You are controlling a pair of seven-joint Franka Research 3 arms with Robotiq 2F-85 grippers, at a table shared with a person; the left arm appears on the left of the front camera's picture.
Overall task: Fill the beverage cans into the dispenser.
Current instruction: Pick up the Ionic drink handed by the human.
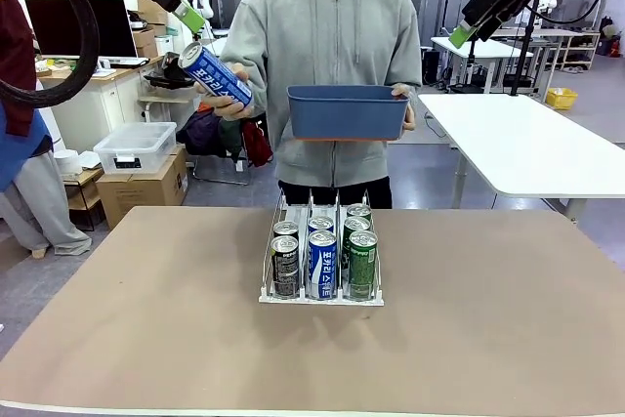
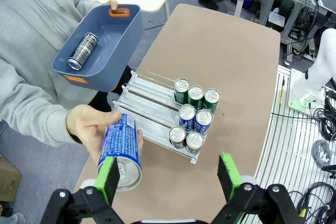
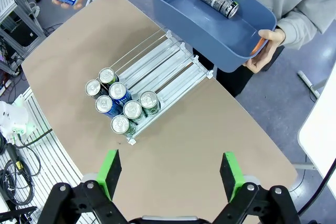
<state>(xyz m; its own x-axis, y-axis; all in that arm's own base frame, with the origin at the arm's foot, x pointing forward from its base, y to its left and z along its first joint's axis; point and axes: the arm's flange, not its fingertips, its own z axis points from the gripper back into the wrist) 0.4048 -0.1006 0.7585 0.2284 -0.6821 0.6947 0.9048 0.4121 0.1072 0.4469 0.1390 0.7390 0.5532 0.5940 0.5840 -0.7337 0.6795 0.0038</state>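
Cans, left wrist view: seven cans [image 2: 195,116] stand in the dispenser [image 2: 147,106], packed at the end away from the person. There are three green, two blue and two black, one lane per colour.
Dispenser, left wrist view: on the counter [image 2: 226,61], its lanes bare toward the person.
Left tool [image 2: 169,176]: jaws wide apart, gripping nothing. A blue can [image 2: 121,148], held by a hand [image 2: 89,125], has its silver top just inside one pad; I cannot tell whether they touch.
Bin [image 2: 119,56]: held up by the other hand [image 2: 111,3]; a black can [image 2: 83,51] lies on its side in it.
Right tool [image 3: 170,169], right wrist view: jaws wide apart and empty, high over the counter, dispenser below.
Bin, right wrist view: beyond the counter's edge, black can inside; the blue can is at the top corner, well apart.
Front view: dispenser mid-counter; blue can tilted, its top near the left tool's green pad; right tool raised at picture right; bin at the person's chest.
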